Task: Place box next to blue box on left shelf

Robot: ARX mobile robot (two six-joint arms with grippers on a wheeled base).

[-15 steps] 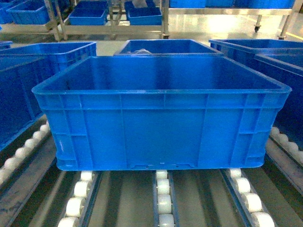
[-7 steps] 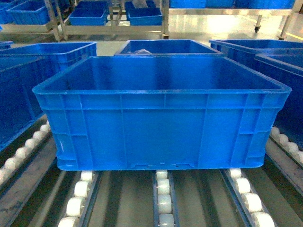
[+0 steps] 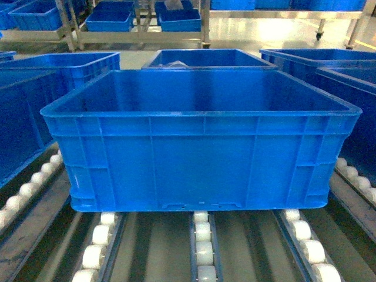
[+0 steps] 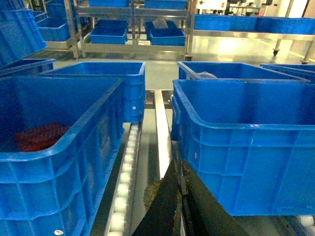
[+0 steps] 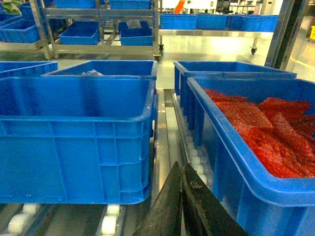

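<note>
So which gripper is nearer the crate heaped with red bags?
Right. The right gripper sits in the gap just left of that crate, between it and the empty box. The left gripper is off the empty box's opposite, left side.

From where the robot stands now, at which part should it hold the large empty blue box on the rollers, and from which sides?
Probably the thick rim of the box, one gripper on each short side. The box is wide and open-topped, so one gripper could hardly hold it. The left gripper sits low in the gap on its left, the right gripper in the gap on its right. The neighbouring crates leave those gaps narrow.
</note>
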